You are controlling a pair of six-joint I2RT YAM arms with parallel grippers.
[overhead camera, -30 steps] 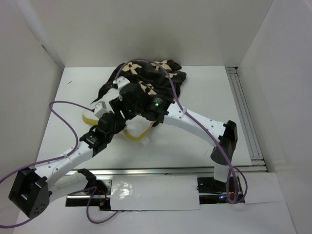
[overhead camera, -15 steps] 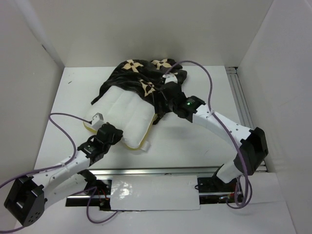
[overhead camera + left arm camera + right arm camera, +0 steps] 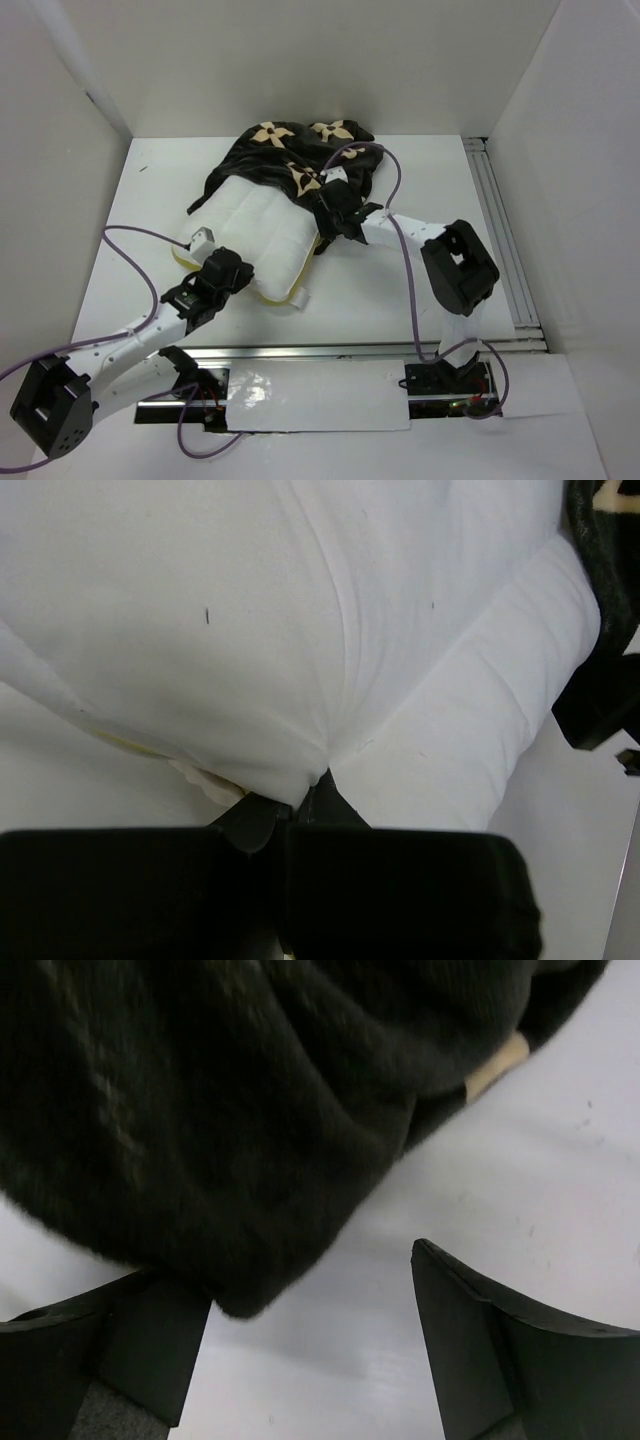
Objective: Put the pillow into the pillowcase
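While the left gripper [image 3: 298,802] is pinched shut on a small fold of the pillow [image 3: 255,232] at its 7 o'clock edge, the right gripper [image 3: 300,1345] stands with its jaws wide apart and holds nothing. A plush lobe of the pillowcase [image 3: 290,160] reaches into its gap beside one finger, and the other finger is over the bare table [image 3: 400,290].

The pillow lies left of centre. Its 12 o'clock end is tucked into the sack's mouth and most of its quilted body is exposed. The pillowcase is bunched toward the table's 12 o'clock.

The step in hand looks like regripping the hem near the pillow's 2 o'clock corner. To do it well, the right jaws should probably close on the upper layer only, lift it to open the mouth, then draw it toward 6 o'clock. Meanwhile the left would feed the pillow toward 12 o'clock along its length. That pinch is shallow, so a slow push seems wise.

No brand, label or writing can be read; only tan flower motifs [image 3: 272,134] show.
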